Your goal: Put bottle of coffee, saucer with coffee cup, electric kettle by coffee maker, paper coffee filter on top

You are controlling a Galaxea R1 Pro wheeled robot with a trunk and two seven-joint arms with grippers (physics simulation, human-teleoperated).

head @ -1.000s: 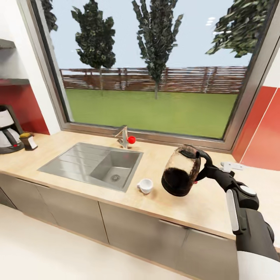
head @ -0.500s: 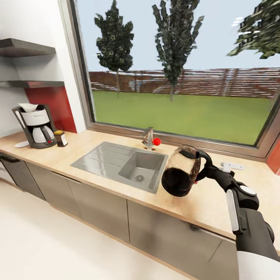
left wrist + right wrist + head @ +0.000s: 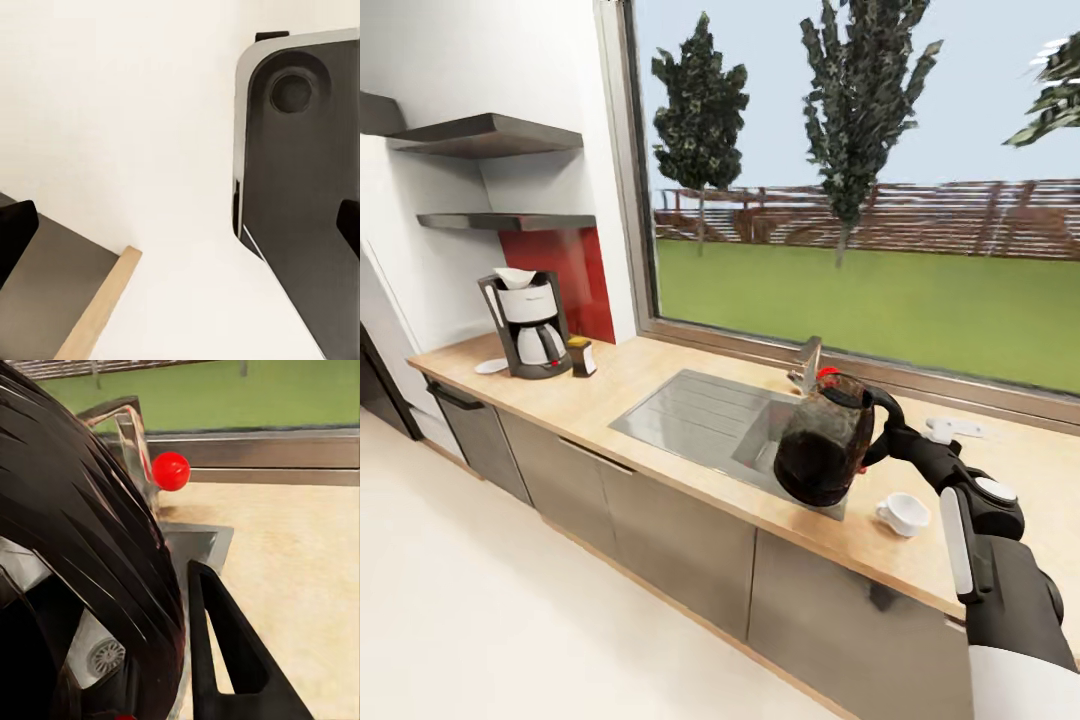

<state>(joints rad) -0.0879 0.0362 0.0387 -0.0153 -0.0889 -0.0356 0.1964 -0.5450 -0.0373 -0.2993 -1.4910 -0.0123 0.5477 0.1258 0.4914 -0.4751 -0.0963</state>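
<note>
Translucent brown electric kettle [image 3: 826, 448] aloft by its handle (tilted) in the clenched right jaws [image 3: 887, 440], above the sink [image 3: 705, 415].

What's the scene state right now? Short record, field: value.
right gripper: shut on the electric kettle by its handle, kettle tilted, held in the air over the sink
left gripper: fingertips dark at the frame edges in the left wrist view, over pale floor
coffee maker: on the kitchen countertop, far left end
paper coffee filter: on top of the coffee maker
bottle of coffee: beside the coffee maker
saucer: on the other side, bare
coffee cup: on the countertop near the right arm
</note>
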